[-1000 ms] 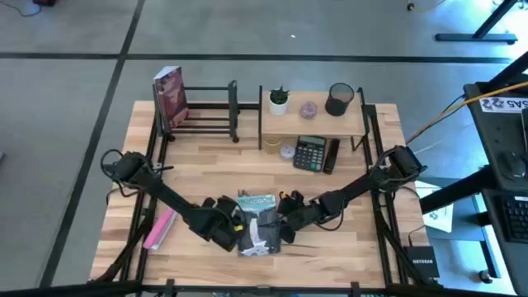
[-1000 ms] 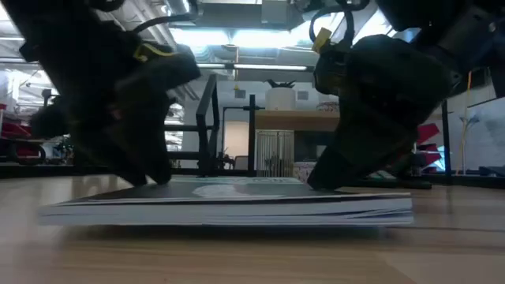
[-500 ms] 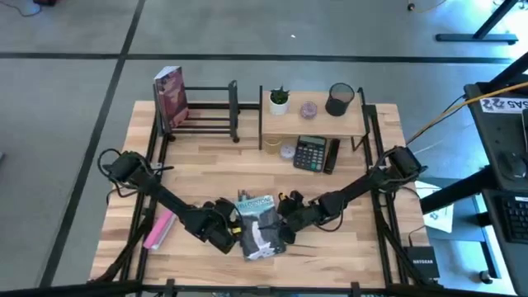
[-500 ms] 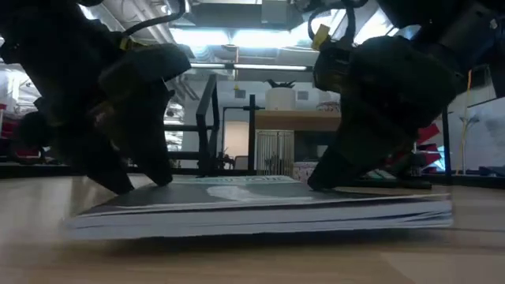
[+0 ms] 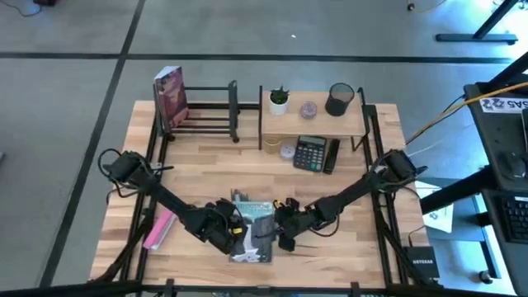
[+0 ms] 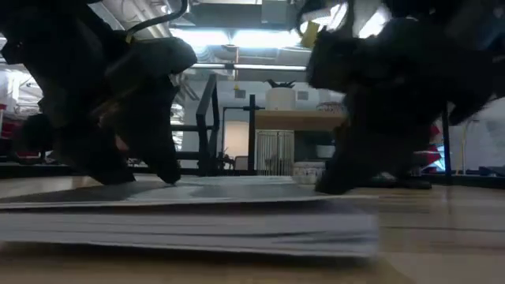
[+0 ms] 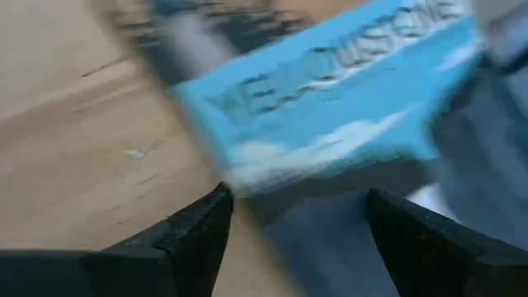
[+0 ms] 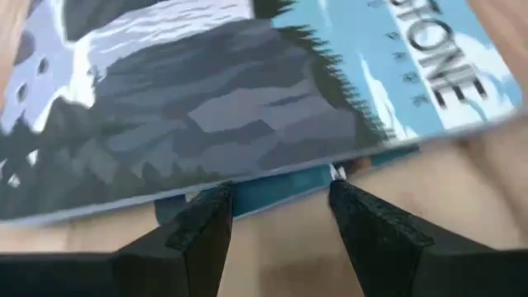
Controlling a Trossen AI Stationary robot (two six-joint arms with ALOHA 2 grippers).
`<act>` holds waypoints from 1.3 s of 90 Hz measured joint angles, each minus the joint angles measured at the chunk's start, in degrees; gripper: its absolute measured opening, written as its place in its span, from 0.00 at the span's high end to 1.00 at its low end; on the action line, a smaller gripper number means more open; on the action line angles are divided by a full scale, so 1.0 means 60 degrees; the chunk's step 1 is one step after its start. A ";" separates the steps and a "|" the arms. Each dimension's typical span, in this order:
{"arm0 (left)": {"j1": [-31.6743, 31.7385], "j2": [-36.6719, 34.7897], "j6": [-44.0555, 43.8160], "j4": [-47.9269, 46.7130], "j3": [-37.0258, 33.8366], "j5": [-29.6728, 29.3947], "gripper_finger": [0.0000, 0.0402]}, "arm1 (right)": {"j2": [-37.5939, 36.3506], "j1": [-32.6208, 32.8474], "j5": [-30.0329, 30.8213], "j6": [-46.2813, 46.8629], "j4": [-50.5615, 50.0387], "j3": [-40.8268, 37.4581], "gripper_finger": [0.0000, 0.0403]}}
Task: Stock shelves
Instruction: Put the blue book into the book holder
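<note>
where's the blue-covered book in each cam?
High: book at the table's front middle, between both grippers.
Low: fills the foreground, lying flat.
Left wrist: blue cover beyond the fingers.
Right wrist: cover above the fingers.
Shared landmark: the cover's blue title band.

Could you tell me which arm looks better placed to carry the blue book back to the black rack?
Probably the left. The left tool sits at the book's left edge, and the black rack stands at the table's back left. The right tool would have to reach across.

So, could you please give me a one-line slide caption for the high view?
Both grippers, left and right, flank a flat book at the table's front edge.
</note>
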 joint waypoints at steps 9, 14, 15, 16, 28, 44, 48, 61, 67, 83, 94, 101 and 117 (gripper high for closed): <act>0.0000 0.0000 0.0030 0.0033 -0.0006 -0.0015 0.35 | 0.0038 -0.0180 -0.0216 -0.0036 0.0189 -0.0018 0.51; 0.0000 0.0000 -0.0008 0.0009 -0.0006 -0.0033 0.36 | 0.0038 -0.0186 -0.0222 -0.0047 0.0247 -0.0018 0.51; 0.0000 0.0000 -0.0015 0.0003 -0.0006 -0.0033 0.36 | 0.0038 -0.0186 -0.0213 -0.0054 0.0250 -0.0018 0.51; 0.0000 0.0000 -0.0022 -0.0005 -0.0006 -0.0033 0.37 | 0.0038 -0.0186 -0.0204 -0.0062 0.0250 -0.0018 0.51; 0.0052 0.0003 -0.0163 -0.0181 -0.0003 -0.0058 0.43 | 0.0049 -0.0186 -0.0162 -0.0116 0.0273 -0.0004 0.51; 0.0182 -0.0055 -0.0734 -0.0004 -0.0502 -0.0081 0.59 | 0.0060 -0.0186 -0.0099 -0.0155 0.0319 0.0000 0.51; 0.0186 -0.0078 -0.0804 0.0210 -0.0696 -0.0169 0.64 | 0.0063 -0.0186 -0.0092 -0.0178 0.0320 0.0000 0.51; 0.0156 -0.0102 -0.0869 0.0484 -0.0917 -0.0547 0.77 | 0.0063 -0.0190 -0.0078 -0.0207 0.0316 0.0000 0.51; 0.0160 -0.0102 -0.0866 0.0448 -0.0930 -0.0754 0.82 | 0.0063 -0.0190 -0.0069 -0.0207 0.0308 0.0000 0.51; 0.0120 -0.0087 -0.0841 0.0253 -0.0946 -0.1186 0.90 | 0.0063 -0.0190 -0.0034 -0.0233 0.0304 0.0004 0.51; 0.0008 -0.0118 -0.1092 -0.0022 -0.0946 -0.1462 0.94 | -0.0114 -0.0118 -0.0021 -0.0393 0.0172 0.0007 0.51; -0.0029 -0.0270 -0.1113 -0.0294 -0.0957 -0.1629 0.98 | -0.0397 -0.0046 0.0281 -0.0574 0.0048 -0.0009 0.51; -0.0120 -0.0842 -0.1172 -0.1301 -0.0997 -0.2044 0.98 | -0.1175 0.0196 0.1026 -0.0793 0.0128 0.0025 0.51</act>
